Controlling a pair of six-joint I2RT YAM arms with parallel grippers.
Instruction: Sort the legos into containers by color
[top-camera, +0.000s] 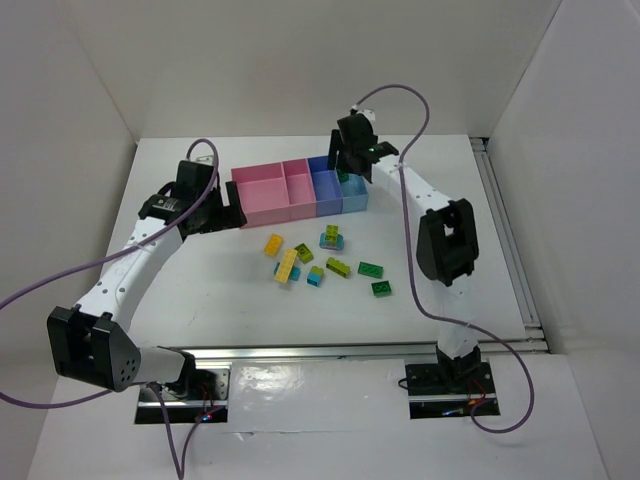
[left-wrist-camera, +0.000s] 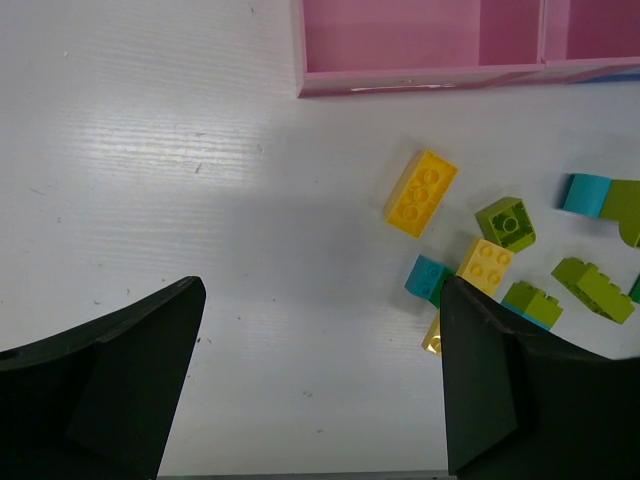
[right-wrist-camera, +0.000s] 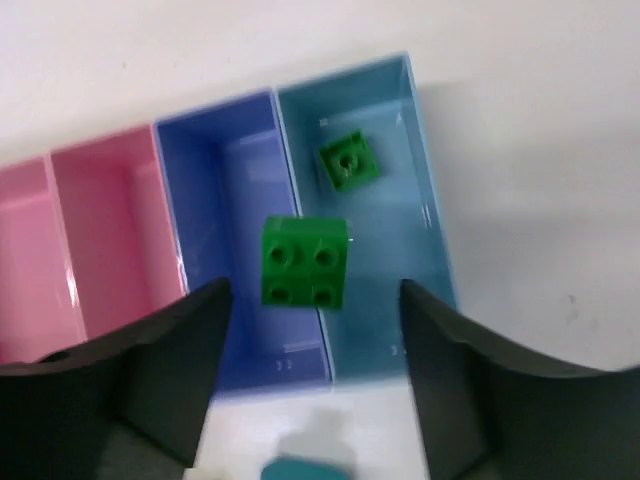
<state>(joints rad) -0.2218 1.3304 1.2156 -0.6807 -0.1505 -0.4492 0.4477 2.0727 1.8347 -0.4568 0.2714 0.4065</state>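
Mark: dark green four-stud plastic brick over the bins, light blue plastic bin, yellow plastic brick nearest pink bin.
Dark green brick (right-wrist-camera: 305, 262): right wrist, studded top.
Light blue bin (right-wrist-camera: 385, 240): right wrist, bare part of the floor.
Yellow brick (left-wrist-camera: 421, 193): left wrist, studded top.

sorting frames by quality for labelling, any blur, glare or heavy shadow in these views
Right wrist: the dark green brick mid-frame is fairly sharp, but the cyan shape at the bottom edge is an out-of-focus blur. Left wrist: a bright sheen on the table with a soft shadow beside it; the yellow brick is crisp. Top external: even light, no glare.
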